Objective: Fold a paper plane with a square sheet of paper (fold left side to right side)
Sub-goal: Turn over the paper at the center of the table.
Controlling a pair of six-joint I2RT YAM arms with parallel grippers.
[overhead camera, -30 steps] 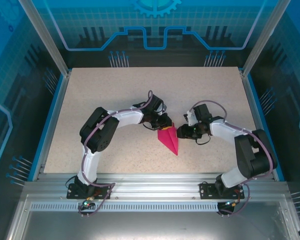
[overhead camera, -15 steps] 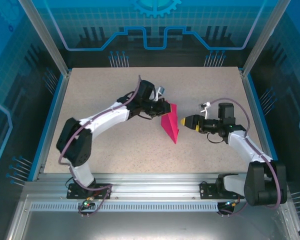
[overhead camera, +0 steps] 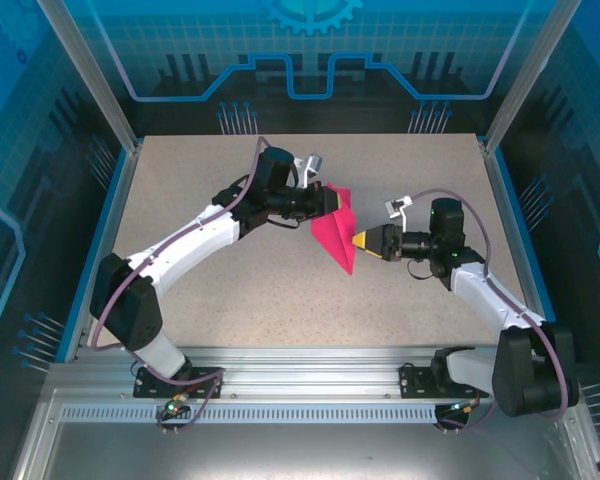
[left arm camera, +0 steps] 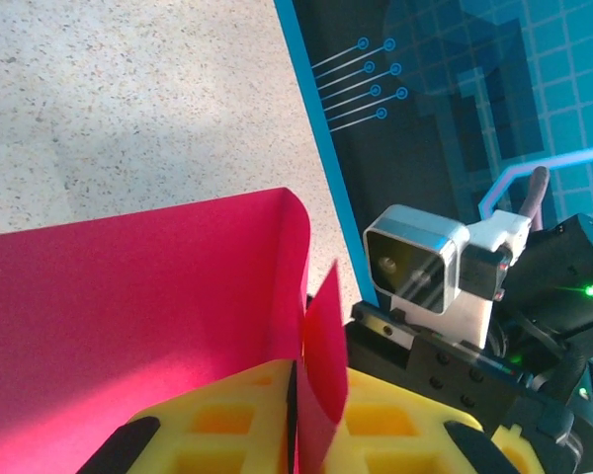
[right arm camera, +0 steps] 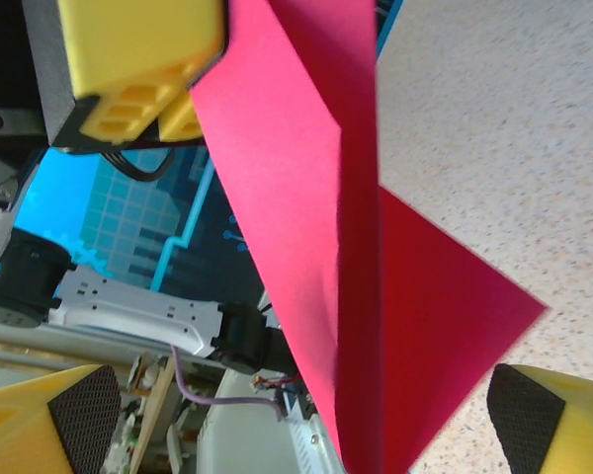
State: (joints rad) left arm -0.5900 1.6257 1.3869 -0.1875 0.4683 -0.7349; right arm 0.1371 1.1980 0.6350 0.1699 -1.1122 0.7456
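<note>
Speckled beige table (overhead camera: pixel 180 200) fills the floor of a blue-lit enclosure with aluminium posts, and two white-and-black arms reach over it from the near edge. One paper plane (overhead camera: pixel 337 237) is in the scene, a magenta-pink dart with a centre crease, held near the middle of the table between the two grippers. The left gripper (overhead camera: pixel 326 204) comes in from the left and is clamped on the plane's wide rear end. In the left wrist view its two yellow fingers (left arm camera: pixel 227 425) press together on a thin upright flap of the paper, while a broader wing curves away to the left above the tabletop. The plane's pointed nose slants toward the near side; whether the tip touches the table cannot be told. The right gripper (overhead camera: pixel 364 241) sits just beside the plane's right flank, close to the nose, with its jaws wide apart and nothing between them gripped. In the right wrist view its two yellow fingers (right arm camera: pixel 553 415) stand at the bottom corners, with the pink paper hanging in the gap between them.
</note>
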